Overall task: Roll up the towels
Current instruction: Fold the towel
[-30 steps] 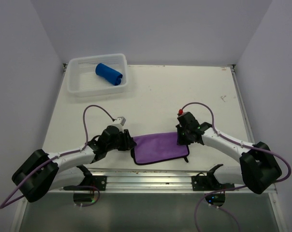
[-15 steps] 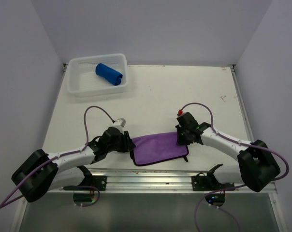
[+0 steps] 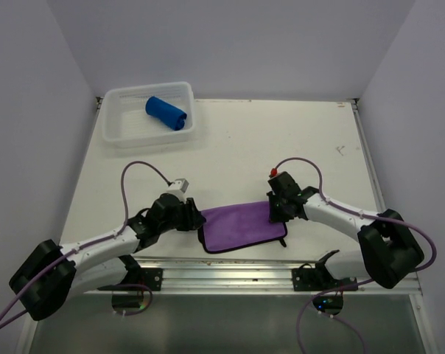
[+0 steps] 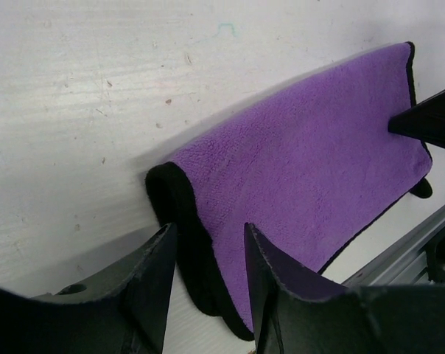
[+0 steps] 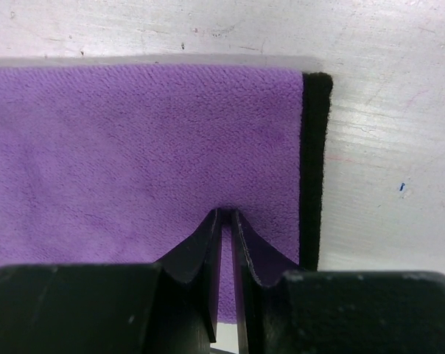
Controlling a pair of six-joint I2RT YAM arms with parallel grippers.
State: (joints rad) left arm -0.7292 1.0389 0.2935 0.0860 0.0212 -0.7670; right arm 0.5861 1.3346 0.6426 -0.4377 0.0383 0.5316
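Well, from above, the purple towel (image 3: 241,225) lies flat on the white surface (image 3: 267,140), stretched between the two pincers at the near edge. The left pincer (image 3: 195,219) sits at its left end and the right pincer (image 3: 276,214) on its right end. It is a long soft rectangle, light purple with a thin dark border. Far beyond the left pincer, the blue towel (image 3: 166,113) rests in a white basket (image 3: 149,136), rolled into a short fat cylinder.

Looking from the left wrist, the left pincer (image 4: 208,232) stands open, its two dark fingers apart. The towel's thick black hem (image 4: 174,210) runs through the gap between them. Ahead of the fingers the purple towel (image 4: 303,162) looks fuzzy, and its near end is rounded and doubled over. At its far end a dark finger of the other pincer (image 4: 429,118) touches the cloth.

Looking from the right wrist, the right pincer (image 5: 224,212) is nearly closed, with only a slit between the tips. They press into the purple towel (image 5: 134,147), nipping a small pucker of pile. Just right of the tips the black hem (image 5: 314,169) runs straight, with bare surface beyond it.
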